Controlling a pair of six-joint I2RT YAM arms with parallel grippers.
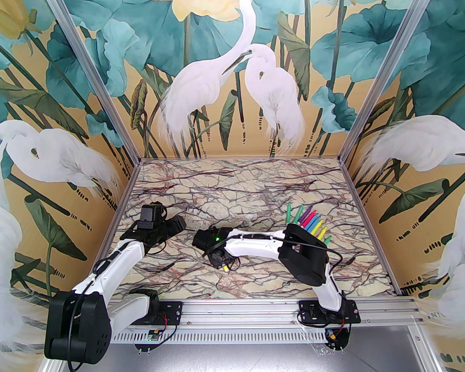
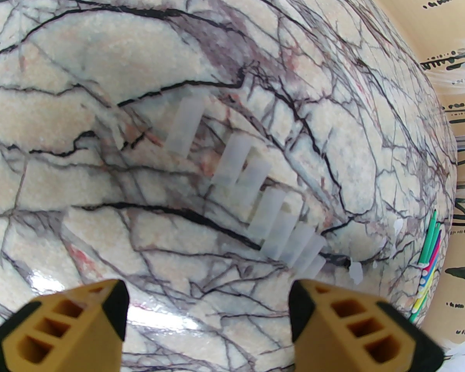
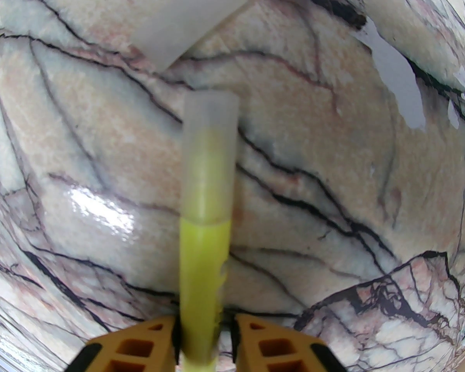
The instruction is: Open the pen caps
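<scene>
A yellow pen point(image 3: 203, 277) stands out from between the fingers of my right gripper point(image 3: 205, 335), which is shut on its barrel. Its translucent pen cap point(image 3: 209, 157) sits on the far end, just above the marble. From above, this gripper point(image 1: 219, 262) is at the table's middle, with a bit of the yellow pen point(image 1: 225, 267) showing. A loose cap point(image 3: 190, 25) lies just beyond the pen. My left gripper point(image 2: 207, 308) is open and holds nothing, and a row of several loose caps point(image 2: 267, 215) lies ahead of it. In the top view the left gripper point(image 1: 174, 223) hovers at middle left.
Several bright pens point(image 1: 310, 223) lie fanned out at the right of the marble table point(image 1: 255, 192), partly behind my right arm, and the same pens point(image 2: 430, 262) appear at the right edge of the left wrist view. Painted walls close in the left, right and back sides.
</scene>
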